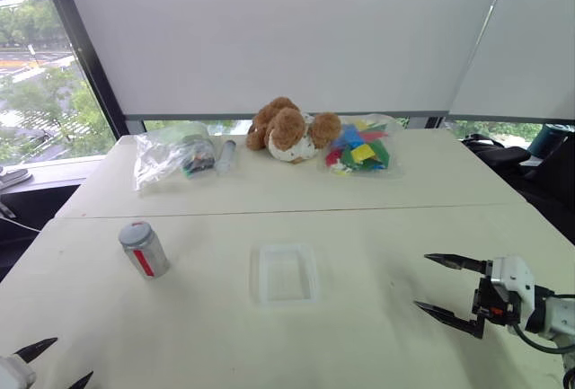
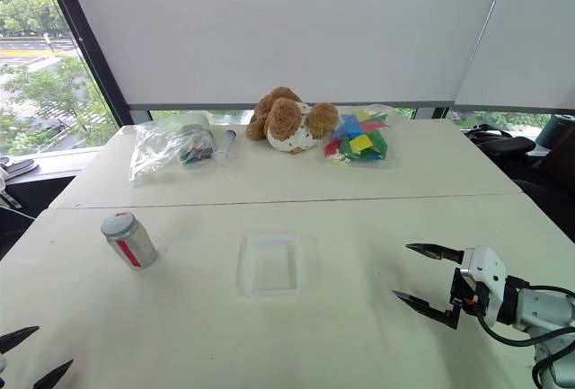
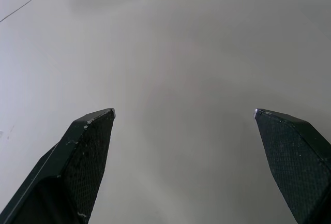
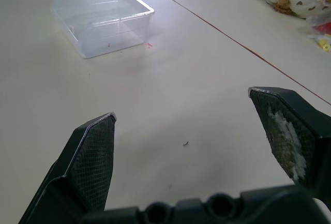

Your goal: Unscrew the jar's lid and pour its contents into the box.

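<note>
Nearest you, at the table's [image 1: 377,344] front edge, your left gripper [image 1: 56,364] and right gripper [image 1: 445,286] both hover spread wide, holding nothing. Just beyond, the jar [image 1: 144,249] stands upright on the left with its lid [image 1: 135,232] on, well apart from the box [image 1: 285,273] at mid-table. Farthest back lie a teddy bear [image 1: 289,128] and plastic bags [image 1: 171,155].

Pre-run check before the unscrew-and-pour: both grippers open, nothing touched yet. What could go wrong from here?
1. The jar stands alone and looks light; a one-sided approach by the open left gripper could tip or roll it.
2. The lid is flat and flush with the jar's top, so there is little to grip; fingers may slip.
3. The box is shallow, clear and unsecured; the open right gripper could nudge it, or the contents may bounce out.
</note>
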### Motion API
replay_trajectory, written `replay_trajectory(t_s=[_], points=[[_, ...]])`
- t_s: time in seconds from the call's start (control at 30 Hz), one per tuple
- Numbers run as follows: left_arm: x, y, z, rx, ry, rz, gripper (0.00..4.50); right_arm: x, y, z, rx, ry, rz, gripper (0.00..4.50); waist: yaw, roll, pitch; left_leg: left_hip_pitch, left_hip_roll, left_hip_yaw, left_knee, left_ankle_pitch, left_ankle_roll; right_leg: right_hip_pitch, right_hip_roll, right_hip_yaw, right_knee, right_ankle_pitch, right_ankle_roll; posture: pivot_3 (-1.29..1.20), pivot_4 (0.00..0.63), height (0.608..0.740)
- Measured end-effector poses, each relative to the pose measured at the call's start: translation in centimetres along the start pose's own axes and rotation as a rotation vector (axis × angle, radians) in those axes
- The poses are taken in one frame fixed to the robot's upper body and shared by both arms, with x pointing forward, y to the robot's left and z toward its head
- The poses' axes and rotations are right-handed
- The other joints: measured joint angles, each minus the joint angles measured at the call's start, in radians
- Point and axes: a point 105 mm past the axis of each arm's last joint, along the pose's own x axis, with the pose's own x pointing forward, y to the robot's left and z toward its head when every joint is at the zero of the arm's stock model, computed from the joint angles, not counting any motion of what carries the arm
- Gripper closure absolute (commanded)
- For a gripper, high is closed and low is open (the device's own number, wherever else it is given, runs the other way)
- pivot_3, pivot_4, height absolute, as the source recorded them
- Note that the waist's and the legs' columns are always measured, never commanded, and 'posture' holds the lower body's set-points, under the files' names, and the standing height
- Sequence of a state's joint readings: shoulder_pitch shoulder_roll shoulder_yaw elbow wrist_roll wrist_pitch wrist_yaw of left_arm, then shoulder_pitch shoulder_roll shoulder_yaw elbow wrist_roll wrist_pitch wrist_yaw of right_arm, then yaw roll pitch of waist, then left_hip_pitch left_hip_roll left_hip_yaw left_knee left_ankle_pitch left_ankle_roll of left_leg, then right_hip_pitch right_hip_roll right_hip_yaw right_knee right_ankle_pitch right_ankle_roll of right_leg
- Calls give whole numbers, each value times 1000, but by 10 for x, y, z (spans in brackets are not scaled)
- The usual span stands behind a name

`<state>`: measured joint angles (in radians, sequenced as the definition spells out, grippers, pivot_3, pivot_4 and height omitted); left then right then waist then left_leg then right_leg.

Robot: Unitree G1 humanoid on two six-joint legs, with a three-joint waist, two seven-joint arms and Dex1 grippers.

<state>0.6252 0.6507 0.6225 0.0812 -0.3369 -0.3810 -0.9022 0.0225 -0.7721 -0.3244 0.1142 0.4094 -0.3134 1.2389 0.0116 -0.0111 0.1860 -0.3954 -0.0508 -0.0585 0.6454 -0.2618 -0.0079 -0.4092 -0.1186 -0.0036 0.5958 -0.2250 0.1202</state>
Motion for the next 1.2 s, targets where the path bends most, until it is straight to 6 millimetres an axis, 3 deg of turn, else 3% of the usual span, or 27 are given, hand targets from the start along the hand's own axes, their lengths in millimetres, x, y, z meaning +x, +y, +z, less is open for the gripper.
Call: replay_trajectory(t_s=[0.17, 0.37, 0.5, 0.67, 0.77, 1.0, 1.2], points=[[2, 0, 2, -65, -27, 37, 43, 13, -2, 10, -10, -71, -7, 0, -3, 0, 0, 1, 1, 0, 0, 0, 0, 0, 0, 0, 1, 0, 0, 0, 150, 740], [-10, 7, 9, -297, -124, 218, 43, 56, 2, 58, 60, -329, 31, 0, -10, 0, 0, 1, 2, 1, 0, 1, 2, 0, 1, 0, 1, 0, 0, 0, 150, 740], [-31, 3, -10, -442, -140, 470, 43, 79, 8, 102, 46, -514, 89, 0, -15, -1, 0, 1, 3, 1, 0, 0, 2, 0, 1, 0, 1, 0, 0, 0, 150, 740], [-46, -16, -22, -516, -108, 584, 43, 87, 18, 110, 9, -545, 150, 0, 5, -5, -1, 1, 2, 1, 3, -1, 0, 0, 1, -2, 0, 0, 0, 0, 150, 740], [-35, -18, -4, -497, -162, 571, 43, 88, 18, 111, 3, -547, 161, 0, 6, -6, -2, 1, 5, 1, 4, -1, -1, 1, 0, -3, -1, 0, 0, 0, 150, 740], [26, -30, 63, -423, -330, 492, 43, 86, 19, 96, 40, -502, 207, 0, 0, -5, -2, 1, 6, 4, 3, 0, 2, 2, 5, -4, 0, 1, -1, 0, 150, 740], [60, -30, 77, -444, -338, 519, 43, 84, 19, 84, 71, -476, 226, 0, 2, -5, -2, 3, 6, 5, 4, 1, 2, 4, 7, -3, 2, 2, -2, 0, 150, 740]])
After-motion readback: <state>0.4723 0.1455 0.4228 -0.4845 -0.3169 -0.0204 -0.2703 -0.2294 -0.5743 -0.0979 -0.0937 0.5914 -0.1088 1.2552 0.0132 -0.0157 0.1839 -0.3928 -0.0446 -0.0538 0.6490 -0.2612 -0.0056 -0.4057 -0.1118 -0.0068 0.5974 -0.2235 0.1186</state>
